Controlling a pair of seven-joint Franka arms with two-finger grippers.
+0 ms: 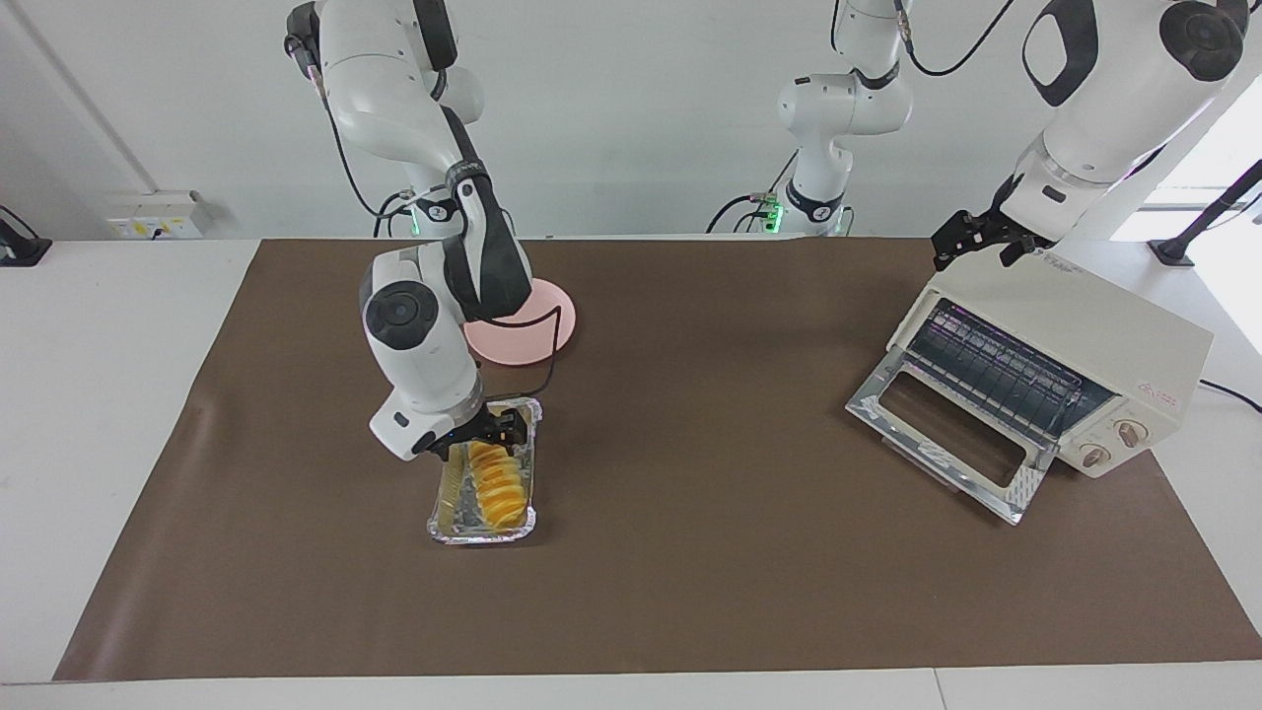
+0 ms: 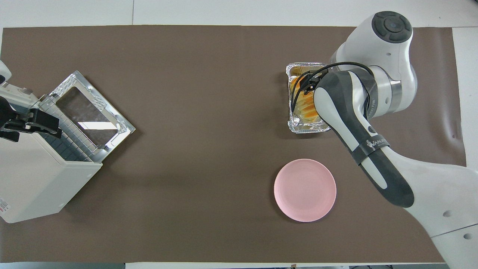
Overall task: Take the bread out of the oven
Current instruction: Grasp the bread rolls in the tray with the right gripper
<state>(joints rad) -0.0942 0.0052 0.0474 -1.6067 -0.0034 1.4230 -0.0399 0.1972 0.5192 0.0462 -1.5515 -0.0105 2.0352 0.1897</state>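
Brown-covered counter [image 1: 690, 552], facing view: the bread [image 1: 496, 483] lies in the foil tray [image 1: 440, 521], right gripper [image 1: 483, 441] above its robot-side end; fingers wide open. Left gripper [image 1: 971, 240] hovers above the oven [image 1: 1094, 345], door dropped open.

Overhead view: pink plate [image 2: 305, 189] nearer the robots than the tray, arm covering part of the bread.

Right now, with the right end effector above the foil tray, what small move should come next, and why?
Probably lower the open right end effector around the bread, then close it. The bread lies in the foil tray on the table, out of the open oven, and the pink plate sits nearby.
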